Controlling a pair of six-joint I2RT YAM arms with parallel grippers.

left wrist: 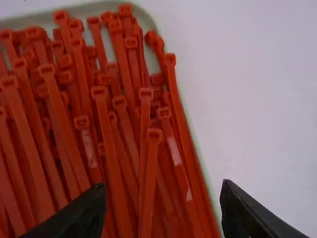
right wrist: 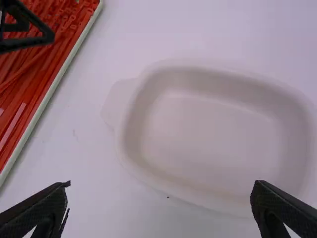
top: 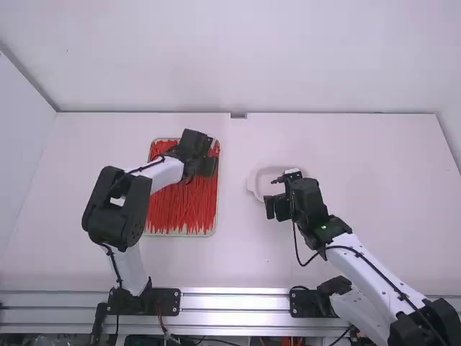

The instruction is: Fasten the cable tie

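The right jaws stand spread wide, the left only partly open, and neither is holding anything. Closest to me, the right gripper (right wrist: 161, 208) hangs over the white table (top: 374, 158) a little right of the middle. Its two black fingers are splayed either side of the near rim of a shallow white dish (right wrist: 213, 139). The dish is a rounded rectangle with a small tab handle on the side facing the tray, and there is nothing in it. From the high view, the gripper head covers the near part of the dish.

Just to the left lies a pale, round-cornered tray (top: 184, 233), apart from the dish with a strip of bare table between them. It is heaped with orange cable ties (top: 180, 202), which lie roughly lengthwise and overlap each other. Their square heads are bunched towards the far end, and all of them are loose.

Farther back, the left gripper (left wrist: 161, 210) is at the tray's far right corner. One finger is over the ties and the other is out past the tray's edge, above the table. I can't tell whether the fingertips touch the heap.
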